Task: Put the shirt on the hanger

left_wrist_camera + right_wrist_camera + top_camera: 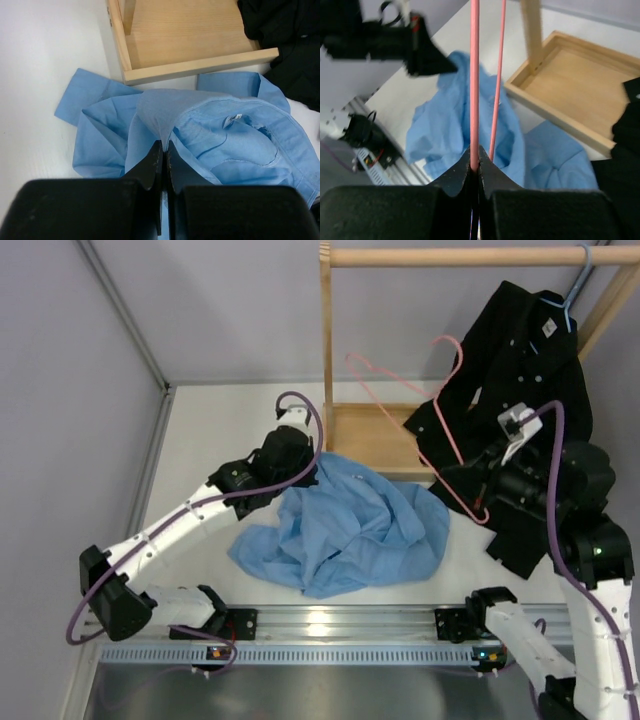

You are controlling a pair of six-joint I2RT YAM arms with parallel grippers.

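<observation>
- Left arm (pixel 190 515) ran from its base at lower left of the top view diagonally up and right. The wrist bent down over the upper-left edge of the shirt (pixel 350 525).
- Left gripper (pixel 164 150): fingers pressed together with a raised ridge of blue cloth pinched between the tips, so it was closed on the shirt.
- The shirt lay crumpled on the white table (pixel 230 410) at centre of the top view, just below the wooden tray (pixel 370 435) at the foot of the rack. In the left wrist view the collar and its small label faced up, right of the pinch, and one flat corner of cloth lay spread to the left.
- Right arm (pixel 590 540) rose from its base at lower right along the right edge. It was folded at the elbow, with the forearm turned back toward frame centre.
- Right gripper (pixel 475 162): fingertips closed tight on one pink wire of the hanger (pixel 474 75). A second, thinner-looking wire ran up just right of the gripped one.
- The hanger was off the table and tilted. Its hook sat at upper centre-right of the top view and its lower corner was at the gripper, just right of the shirt's right edge. I could not tell whether wire and cloth touched.
- A black shirt (pixel 520 370) hung from the wooden rail (pixel 450 255) at upper right, behind the hanger and the right wrist.
</observation>
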